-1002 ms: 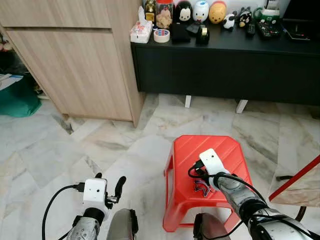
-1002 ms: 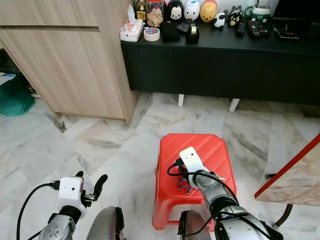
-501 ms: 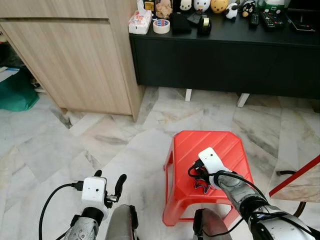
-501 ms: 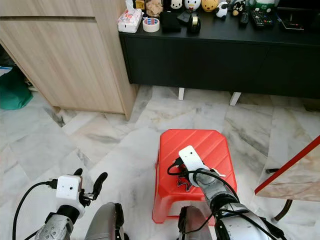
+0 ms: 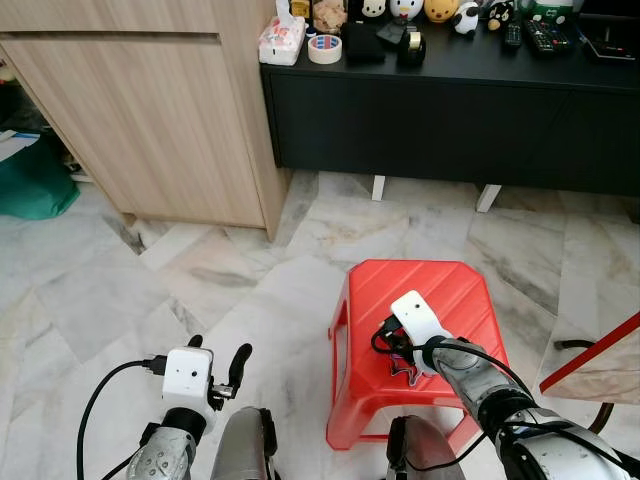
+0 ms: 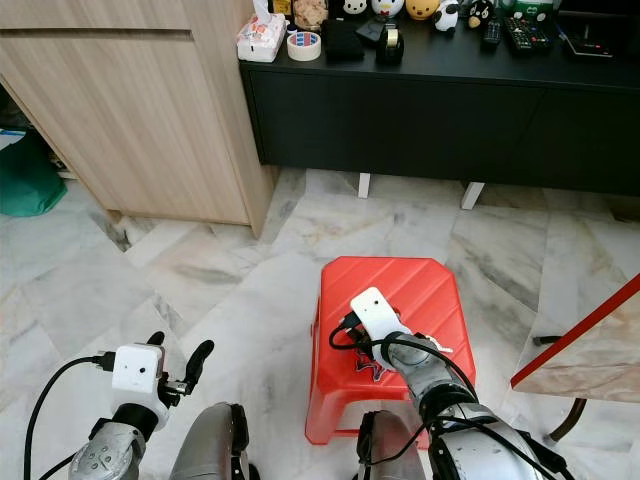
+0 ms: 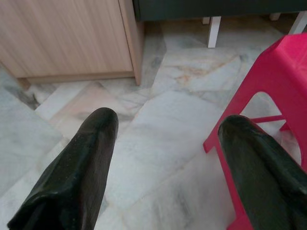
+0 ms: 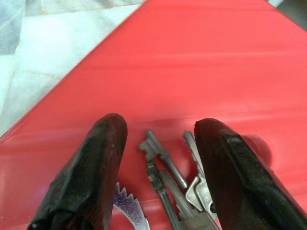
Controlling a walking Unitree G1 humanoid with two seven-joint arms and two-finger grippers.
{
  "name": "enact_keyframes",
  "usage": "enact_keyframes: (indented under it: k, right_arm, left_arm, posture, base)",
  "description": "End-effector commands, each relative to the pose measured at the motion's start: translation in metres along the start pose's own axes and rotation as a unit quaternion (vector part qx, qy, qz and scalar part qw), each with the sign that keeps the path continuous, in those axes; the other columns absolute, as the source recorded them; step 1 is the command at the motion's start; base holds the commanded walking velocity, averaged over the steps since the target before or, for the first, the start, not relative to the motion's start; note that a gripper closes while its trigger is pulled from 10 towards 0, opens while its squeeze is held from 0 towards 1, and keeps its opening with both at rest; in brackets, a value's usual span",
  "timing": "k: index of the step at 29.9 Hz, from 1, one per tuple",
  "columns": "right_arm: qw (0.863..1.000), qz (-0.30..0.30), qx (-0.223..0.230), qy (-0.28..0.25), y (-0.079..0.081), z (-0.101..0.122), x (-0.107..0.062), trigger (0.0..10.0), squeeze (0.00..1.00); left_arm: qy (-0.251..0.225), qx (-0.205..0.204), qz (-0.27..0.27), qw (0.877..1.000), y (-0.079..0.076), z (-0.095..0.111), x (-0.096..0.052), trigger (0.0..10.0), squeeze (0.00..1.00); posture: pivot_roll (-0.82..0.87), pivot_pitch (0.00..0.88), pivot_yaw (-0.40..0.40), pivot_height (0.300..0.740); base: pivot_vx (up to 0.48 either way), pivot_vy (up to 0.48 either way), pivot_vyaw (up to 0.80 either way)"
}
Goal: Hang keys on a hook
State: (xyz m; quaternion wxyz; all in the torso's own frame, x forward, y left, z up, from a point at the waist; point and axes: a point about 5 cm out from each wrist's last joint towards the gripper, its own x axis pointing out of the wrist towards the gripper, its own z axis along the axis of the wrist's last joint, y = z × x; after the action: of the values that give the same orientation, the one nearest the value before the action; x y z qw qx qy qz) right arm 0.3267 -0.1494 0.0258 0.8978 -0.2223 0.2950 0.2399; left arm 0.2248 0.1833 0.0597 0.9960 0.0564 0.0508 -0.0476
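One red stool (image 5: 440, 300) stands on the marble floor (image 5: 150, 290) before me; my right gripper (image 8: 158, 143) hangs over it, fingers parted around the keys (image 8: 175, 179) on its seat. My left gripper (image 7: 163, 158) idles, spread wide.

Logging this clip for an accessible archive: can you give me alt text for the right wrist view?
The right gripper is open, its two black fingers straddling a bunch of metal keys that lies on the red stool. A jagged purple tag sits beside the keys, and pale marble floor shows past the stool's edge.
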Motion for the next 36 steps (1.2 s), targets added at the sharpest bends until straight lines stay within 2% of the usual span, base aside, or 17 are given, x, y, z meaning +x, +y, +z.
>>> enact_keyframes:
  k: [1,12,16,25,26,28,29,36]
  right_arm:
    - [0.999,0.01,-0.03,0.009,-0.002,0.002,-0.001,10.0,0.0]
    - [0.998,-0.021,-0.039,0.051,-0.011,-0.012,-0.004,10.0,0.0]
    - [0.996,-0.027,-0.04,0.081,-0.011,-0.023,-0.006,10.0,0.0]
    - [0.993,-0.013,-0.026,0.111,-0.004,-0.038,-0.007,10.0,0.0]
    - [0.993,-0.011,-0.024,0.114,-0.002,-0.039,-0.007,1.9,0.0]
    - [0.993,-0.011,-0.024,0.114,-0.002,-0.039,-0.007,1.9,0.0]
    - [0.993,-0.006,-0.021,0.119,0.001,-0.042,-0.007,0.0,0.0]
    - [0.992,0.008,-0.02,0.125,0.008,-0.046,-0.006,0.0,0.0]
  left_arm:
    - [0.018,0.007,-0.004,1.0,-0.001,-0.007,-0.002,10.0,0.0]
    - [0.02,0.008,-0.006,1.0,-0.002,-0.008,-0.003,10.0,0.0]
    - [0.022,0.009,-0.007,1.0,-0.001,-0.008,-0.004,10.0,0.0]
    - [0.024,0.009,-0.008,1.0,-0.002,-0.009,-0.004,10.0,0.0]
    - [0.024,0.009,-0.009,1.0,-0.002,-0.009,-0.004,10.0,0.0]
    - [0.024,0.009,-0.009,1.0,-0.002,-0.009,-0.004,10.0,0.0]
    - [0.025,0.01,-0.009,1.0,-0.002,-0.01,-0.004,10.0,0.0]
    - [0.028,0.011,-0.012,0.999,-0.002,-0.011,-0.005,10.0,0.0]
  posture:
    - [0.1,0.137,0.002,0.612]
    - [0.1,0.142,0.005,0.612]
    - [0.1,0.147,0.006,0.612]
    - [0.1,0.149,0.006,0.612]
    - [0.1,0.15,0.007,0.612]
    - [0.1,0.15,0.007,0.612]
    - [0.11,0.151,0.007,0.612]
    - [0.11,0.153,0.008,0.612]
  base:
    - [0.0,0.0,0.0]
    - [0.0,0.0,0.0]
    - [0.0,0.0,0.0]
    - [0.0,0.0,0.0]
    - [0.0,0.0,0.0]
    - [0.0,0.0,0.0]
    - [0.0,0.0,0.0]
    - [0.0,0.0,0.0]
